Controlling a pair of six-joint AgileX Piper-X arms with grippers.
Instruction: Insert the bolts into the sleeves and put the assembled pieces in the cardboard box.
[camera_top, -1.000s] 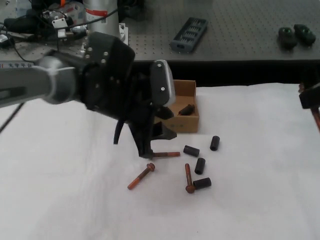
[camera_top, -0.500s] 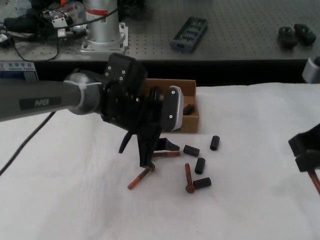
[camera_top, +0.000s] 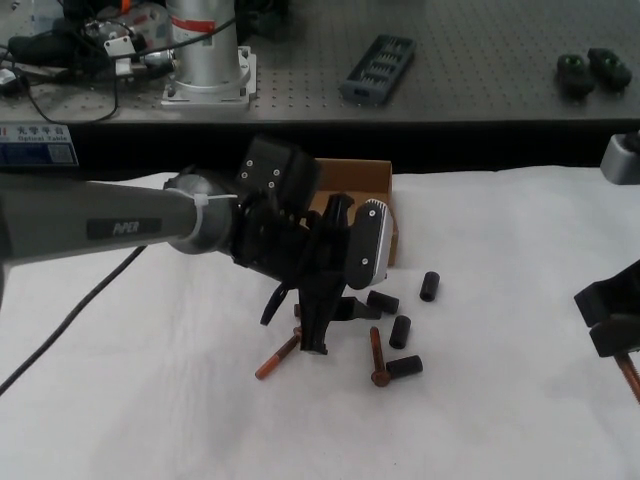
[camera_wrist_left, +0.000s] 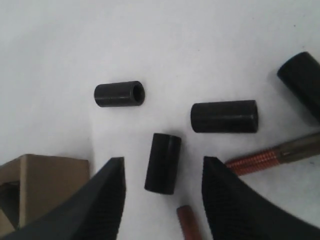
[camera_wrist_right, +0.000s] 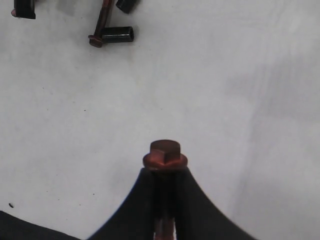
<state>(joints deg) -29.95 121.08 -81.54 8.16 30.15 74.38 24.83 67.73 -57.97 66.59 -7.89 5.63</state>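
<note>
One black cylindrical sleeve (camera_wrist_left: 163, 163), six o'clock of the brown cardboard box (camera_top: 368, 176), awaits the part-open left gripper (camera_wrist_left: 163, 172) lowering and closing; the right gripper (camera_wrist_right: 165, 174) clamps a copper-coloured hex bolt (camera_wrist_right: 165, 153).

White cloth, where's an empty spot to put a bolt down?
Bare cloth on the near left, bordered by the left arm and the loose bolts; also between the sleeves and the right gripper. Crowded in front of the cardboard box, around the left gripper.

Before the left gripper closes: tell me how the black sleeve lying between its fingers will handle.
The sleeve is a short cylinder lying on its side, so a nudge would likely roll it. It looks rigid, so it should not deform. Its smooth wall may slip in the open left gripper.
</note>
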